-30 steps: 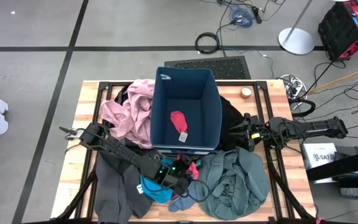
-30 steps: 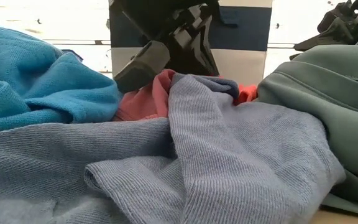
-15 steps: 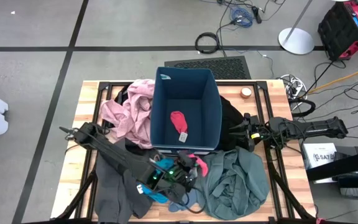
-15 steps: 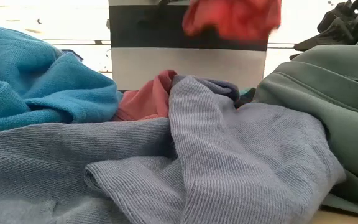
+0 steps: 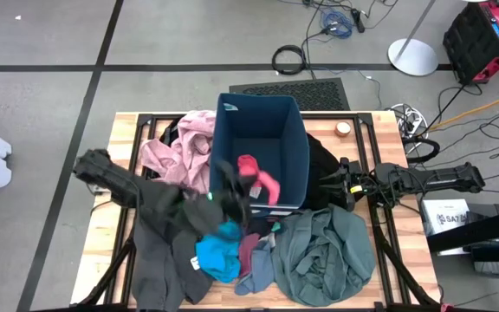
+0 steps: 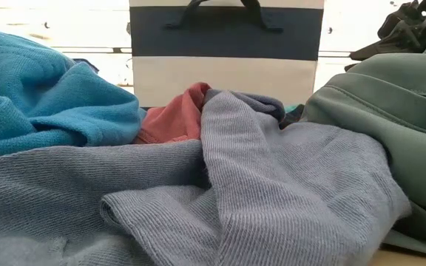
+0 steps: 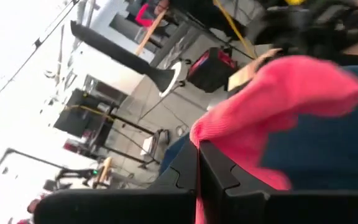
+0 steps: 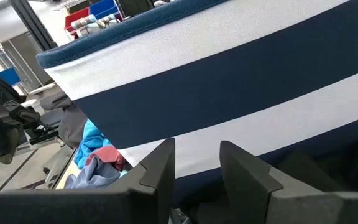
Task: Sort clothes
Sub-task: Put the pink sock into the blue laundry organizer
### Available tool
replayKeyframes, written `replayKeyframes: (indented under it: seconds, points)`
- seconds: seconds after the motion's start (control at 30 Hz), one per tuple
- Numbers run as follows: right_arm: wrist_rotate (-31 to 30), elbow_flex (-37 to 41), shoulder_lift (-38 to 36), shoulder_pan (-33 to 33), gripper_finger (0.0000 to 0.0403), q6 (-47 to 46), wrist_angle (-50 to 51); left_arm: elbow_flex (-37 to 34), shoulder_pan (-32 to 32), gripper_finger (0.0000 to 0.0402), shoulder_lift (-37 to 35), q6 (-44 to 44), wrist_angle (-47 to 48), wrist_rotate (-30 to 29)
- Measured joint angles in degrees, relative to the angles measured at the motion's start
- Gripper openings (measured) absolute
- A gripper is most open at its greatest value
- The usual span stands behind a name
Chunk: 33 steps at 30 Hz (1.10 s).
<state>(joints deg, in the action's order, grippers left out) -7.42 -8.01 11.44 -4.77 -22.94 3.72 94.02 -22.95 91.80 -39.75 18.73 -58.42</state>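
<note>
Bin [image 5: 260, 139] navy w/ white bands outside. Garments: dusty pink [image 5: 184, 156], bright blue [image 5: 217, 256], grey-green [image 5: 323, 251], dk grey [image 5: 156, 260], lavender-grey ribbed [image 6: 272, 192]. Red piece [image 7: 272, 106] in left tool [image 7: 197, 171]. Bench [image 5: 119, 147] pale wood.

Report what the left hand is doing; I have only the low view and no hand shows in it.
Observer: The left hand is shut on a red piece; its wrist view shows it.
Operator: Give me its position.
Observer: From above, it is at the front rim of the navy bin.
Operator: Now the right hand.
Observer: The right hand is open, beside the bin's right wall.
</note>
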Motion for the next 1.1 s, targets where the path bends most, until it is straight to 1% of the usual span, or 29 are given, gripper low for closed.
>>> replayKeyframes:
  seconds: [0.1,0.2,0.27,0.33,0.47,0.53,0.73,0.8,0.87,0.97,1.1]
  points:
    - [0.00,0.00,0.00,0.00,0.0116,-0.24,-0.02,-0.02,4.85,0.0003,-2.94,0.07,-0.03,6.79]
    - [-0.01,0.00,0.00,0.01,0.0116,-0.26,-0.03,0.00,10.62,0.0003,-5.05,0.65,0.45,10.75]
    - [-0.01,0.00,0.00,0.01,0.0116,-0.24,-0.04,0.00,14.56,0.0003,-5.79,2.91,2.08,13.01]
    - [0.00,0.00,0.00,-0.01,0.0116,-0.22,-0.04,0.00,18.57,0.0003,-6.17,6.52,3.96,16.67]
    - [0.00,0.00,0.00,0.01,0.0116,-0.22,-0.01,-0.24,26.22,0.0003,-6.33,17.08,9.41,29.76]
    - [0.00,0.00,0.00,-0.01,0.0116,-0.12,0.01,-0.82,29.51,0.0003,-6.33,21.50,11.17,35.32]
    - [0.00,0.00,0.00,-0.01,0.0116,0.70,0.01,-0.96,37.98,0.0005,-6.33,30.86,16.91,42.17]
    - [-0.04,0.00,0.00,-0.01,0.0116,0.98,0.01,-0.98,39.96,0.0015,-6.31,34.14,17.10,44.61]
    - [-0.08,0.00,0.00,0.00,0.0116,1.09,0.01,-0.98,41.37,0.0028,-6.33,37.12,16.24,45.72]
    - [-0.09,0.00,0.00,0.01,0.0116,1.09,0.01,-0.98,43.02,0.0047,-6.33,37.94,15.97,48.49]
    - [-0.07,0.00,0.00,-0.01,0.0116,1.09,0.03,-0.98,45.08,0.0067,-6.33,39.43,16.06,54.98]
